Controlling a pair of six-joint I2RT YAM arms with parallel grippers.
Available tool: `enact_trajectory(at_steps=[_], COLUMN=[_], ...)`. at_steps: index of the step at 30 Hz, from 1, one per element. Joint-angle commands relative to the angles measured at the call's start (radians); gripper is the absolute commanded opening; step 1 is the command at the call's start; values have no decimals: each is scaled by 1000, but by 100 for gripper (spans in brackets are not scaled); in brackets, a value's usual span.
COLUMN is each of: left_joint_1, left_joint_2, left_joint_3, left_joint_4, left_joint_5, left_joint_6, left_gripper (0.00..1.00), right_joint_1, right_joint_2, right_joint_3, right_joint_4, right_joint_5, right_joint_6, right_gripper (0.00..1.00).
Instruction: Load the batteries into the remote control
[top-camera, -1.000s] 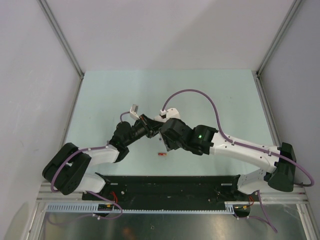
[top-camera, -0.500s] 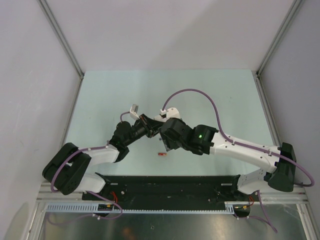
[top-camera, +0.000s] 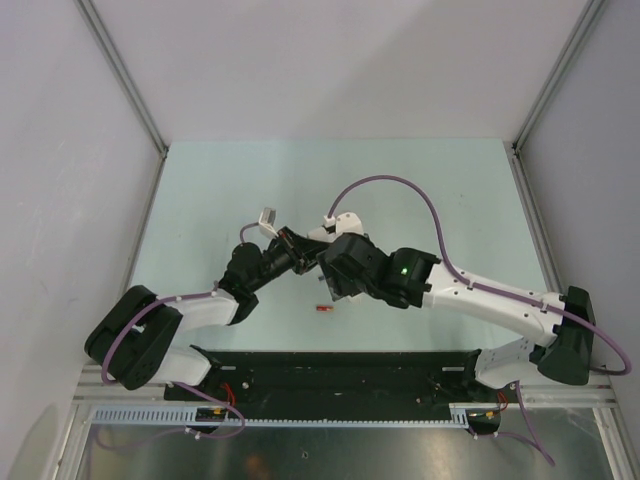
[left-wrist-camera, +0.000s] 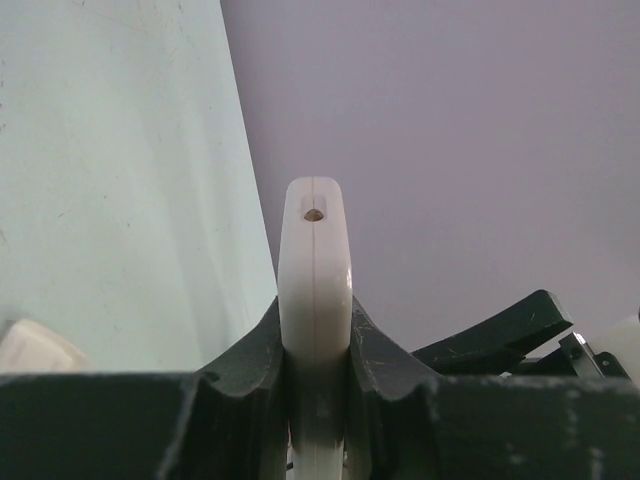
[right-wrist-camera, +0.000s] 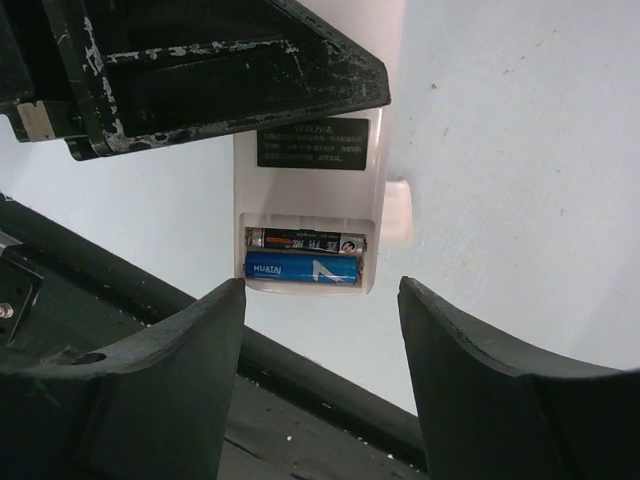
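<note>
The right arm has edged slightly toward the far edge of the pale green tabletop (top-camera: 200, 200) since the earlier frame, and the purple cable looping over it has shifted along with it. The left arm and the things on the tabletop lie as they did.

The left claw (left-wrist-camera: 315, 335) is clamped narrow on the slim white plastic remote control (right-wrist-camera: 310, 190). It grips the remote by its two flat faces, with the rounded white edge standing up between the black fingers. The remote is held over the middle of the tabletop, well away from all four edges.

The right wrist view shows the remote's plain white back, with a black printed label and the battery compartment open. Two batteries lie side by side in the compartment: a dark cylindrical battery (right-wrist-camera: 305, 240) and, touching it, a bright blue cylindrical battery (right-wrist-camera: 303, 268).

The right claw (right-wrist-camera: 320, 300) stands wide, with its two black fingers spread to either side of the compartment and nothing between them.

A small red cylindrical battery (top-camera: 322, 309) lies on the tabletop on the near side of the two claws, about midway between the left and right edges.
</note>
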Motion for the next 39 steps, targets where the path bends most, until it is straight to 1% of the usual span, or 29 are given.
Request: enact_trajectory(at_steps=[1, 6, 8, 10, 12, 14, 15, 17, 20, 22, 24, 26, 27, 28, 29, 30, 32, 33, 39], left_joint_1=[-14, 4, 4, 6, 6, 6, 4, 4, 6, 6, 6, 9, 10, 12, 15, 17, 20, 21, 38], left_joint_2=[-9, -1, -9, -14, -27, -43, -64, -92, -144, -178, -199, -230, -241, -265, -274, -290, -331, -346, -420], left_joint_3=[25, 12, 5, 1, -6, -20, -26, -52, -96, -117, -141, -169, -176, -189, -216, -232, -276, -291, -371], left_joint_4=[101, 103, 101, 103, 103, 104, 104, 104, 104, 104, 104, 104, 104, 103, 104, 103, 103, 103, 100], left_joint_5=[22, 11, 5, 12, 14, 15, 17, 17, 12, 8, 8, 12, 23, 28, 29, 31, 26, 22, 12], left_joint_6=[-40, -35, -29, -23, -15, -6, 11, 29, 45, 49, 59, 57, 55, 54, 45, 37, 32, 31, 25], left_gripper=[0, 0, 0, 0, 0, 0, 0, 0, 0, 0, 0, 0, 0, 0, 0, 0, 0, 0, 0], right_joint_1=[-25, -28, -31, -58, -86, -143, -170, -247, -270, -278, -324, -358, -377, -379, -379, -385, -385, -385, -376], right_joint_2=[-60, -151, -183, -227, -252, -273, -280, -296, -335, -341, -312, -262, -240, -208, -177, -107, -42, 20, 130], right_joint_3=[38, 19, -39, -82, -146, -191, -240, -284, -349, -373, -380, -404, -410, -413, -412, -409, -410, -407, -397], right_joint_4=[33, -5, -4, 15, 35, 79, 96, 156, 264, 317, 340, 367, 396, 403, 406, 407, 418, 427, 528], right_joint_5=[71, 146, 177, 168, 124, 72, 41, -75, -168, -186, -212, -280, -300, -312, -314, -315, -338, -349, -372], right_joint_6=[12, 39, 55, 84, 98, 107, 112, 122, 118, 119, 118, 107, 69, 34, 6, -46, -91, -114, -151], right_gripper=[68, 70, 70, 71, 72, 72, 72, 69, 67, 68, 67, 65, 63, 58, 55, 52, 52, 51, 50])
